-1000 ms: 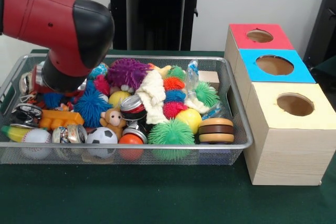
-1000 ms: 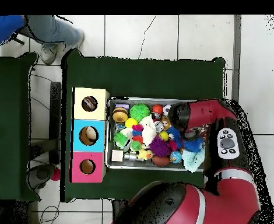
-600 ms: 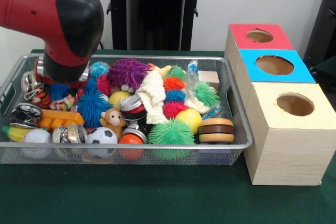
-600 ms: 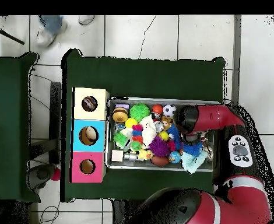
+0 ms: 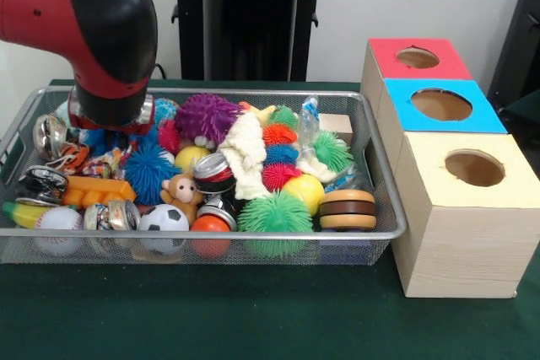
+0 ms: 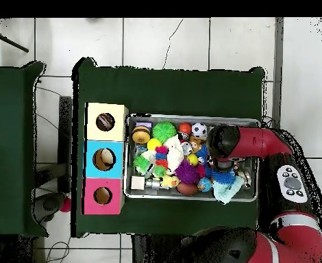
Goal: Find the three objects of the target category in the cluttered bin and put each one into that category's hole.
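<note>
Green table (image 5: 253, 318); arm (image 5: 93, 23) bent over bin (image 5: 371, 208).

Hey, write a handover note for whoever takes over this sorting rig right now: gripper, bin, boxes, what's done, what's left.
Gripper: down among the toys at one end of the wire bin, under the arm's wrist; open or shut cannot be told.
Bin: packed with mixed toys, such as a soccer ball and a green spiky ball.
Boxes: red box, blue box and yellow box stand beside the bin.
Done: overhead, something lies in the blue and yellow holes.
Left: nothing is lifted; pick and drop the targets.
</note>
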Action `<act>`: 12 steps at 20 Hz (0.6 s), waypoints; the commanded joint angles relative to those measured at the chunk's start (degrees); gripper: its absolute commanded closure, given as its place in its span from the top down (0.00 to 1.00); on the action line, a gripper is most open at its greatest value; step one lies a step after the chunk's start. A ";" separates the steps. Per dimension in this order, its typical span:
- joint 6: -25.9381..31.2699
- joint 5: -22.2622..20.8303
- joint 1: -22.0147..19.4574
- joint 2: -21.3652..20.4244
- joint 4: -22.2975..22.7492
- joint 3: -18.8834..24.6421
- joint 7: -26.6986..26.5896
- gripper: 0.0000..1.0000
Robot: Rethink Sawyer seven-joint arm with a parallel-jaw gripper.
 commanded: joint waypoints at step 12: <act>-11.73 18.13 -6.68 -0.68 18.44 15.17 2.36 0.00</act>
